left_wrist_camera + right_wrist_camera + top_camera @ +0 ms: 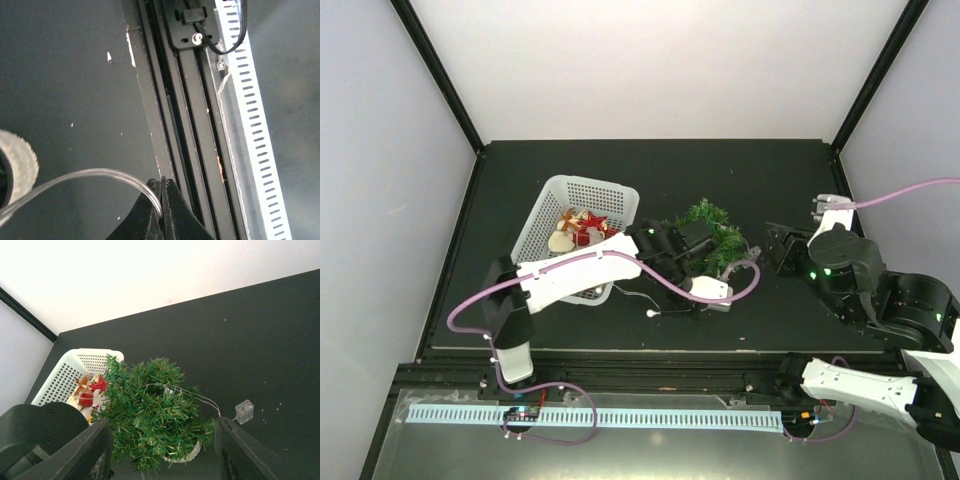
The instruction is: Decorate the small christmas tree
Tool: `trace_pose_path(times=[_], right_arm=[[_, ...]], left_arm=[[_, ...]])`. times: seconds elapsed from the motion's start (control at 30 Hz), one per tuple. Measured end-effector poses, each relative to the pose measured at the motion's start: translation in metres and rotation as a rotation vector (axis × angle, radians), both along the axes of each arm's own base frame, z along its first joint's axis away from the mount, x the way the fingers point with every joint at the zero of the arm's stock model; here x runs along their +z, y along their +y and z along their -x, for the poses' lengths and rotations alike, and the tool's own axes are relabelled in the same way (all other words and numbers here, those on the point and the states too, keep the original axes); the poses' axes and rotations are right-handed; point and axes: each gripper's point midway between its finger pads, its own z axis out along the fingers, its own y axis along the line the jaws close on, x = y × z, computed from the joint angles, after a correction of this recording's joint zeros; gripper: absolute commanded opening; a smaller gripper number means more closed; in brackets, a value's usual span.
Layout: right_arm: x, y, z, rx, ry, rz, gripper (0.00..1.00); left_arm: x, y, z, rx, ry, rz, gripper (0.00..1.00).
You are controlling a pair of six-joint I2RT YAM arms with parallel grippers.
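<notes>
Left tool [163, 195]: jaws pressed together on a thin clear cord [90, 176], which arcs in from the left of the left wrist view and ends at the fingertips. Below it lie the dark surface [60, 75], the black rail [175, 115] along its near edge, and a white slotted strip [250, 125] beyond the rail. A whitish curved rim [22, 162] shows at the left border of this view; what it belongs to cannot be told from here.

Right tool [162, 424]: jaws wide apart and holding nothing. It is aimed at the small christmas tree [150, 415], which appears between the two dark fingers [95, 452] but apart from them.

The tree stands upright in a whitish pot [187, 456] near the middle of the surface, between the right tool and the white mesh basket [552, 200]. The left arm [580, 275] reaches across the basket's near corner and hides whether tree and basket touch. A length of clear cord runs over the tree's branches to a small clear box [244, 411], which lies on the surface near the tree's foot. Red and gold ornaments [582, 228] lie inside the basket.
</notes>
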Motion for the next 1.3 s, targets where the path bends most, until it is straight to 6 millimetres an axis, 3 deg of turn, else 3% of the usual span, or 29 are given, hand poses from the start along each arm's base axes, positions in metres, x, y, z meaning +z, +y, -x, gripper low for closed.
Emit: trace_pose_path(times=[0.17, 0.33, 0.43, 0.6, 0.77, 0.9, 1.07, 1.3], right_arm=[[0.004, -0.012, 0.005, -0.023, 0.007, -0.009, 0.58], [0.001, -0.023, 0.009, -0.039, 0.011, 0.015, 0.6], [0.0, -0.019, 0.011, -0.002, 0.015, 0.034, 0.6], [-0.003, 0.009, 0.019, 0.151, 0.03, -0.018, 0.61], [-0.023, 0.042, 0.043, 0.359, 0.099, -0.111, 0.61], [-0.059, 0.073, 0.054, 0.463, 0.227, -0.146, 0.6], [-0.103, 0.092, 0.066, 0.497, 0.382, -0.203, 0.59], [-0.102, 0.102, 0.075, 0.5, 0.471, -0.329, 0.56]], left_arm=[[0.007, -0.017, 0.009, -0.046, 0.03, 0.015, 0.02], [0.029, -0.02, 0.02, -0.094, 0.071, 0.059, 0.01], [0.04, -0.017, 0.028, -0.129, 0.091, 0.086, 0.02], [0.061, -0.007, 0.037, -0.169, 0.081, 0.138, 0.01], [0.079, 0.005, 0.037, -0.17, 0.012, 0.185, 0.02], [0.083, 0.006, 0.031, -0.157, -0.043, 0.194, 0.02], [0.08, 0.005, 0.021, -0.139, -0.098, 0.182, 0.02], [0.079, 0.009, 0.016, -0.131, -0.133, 0.166, 0.02]])
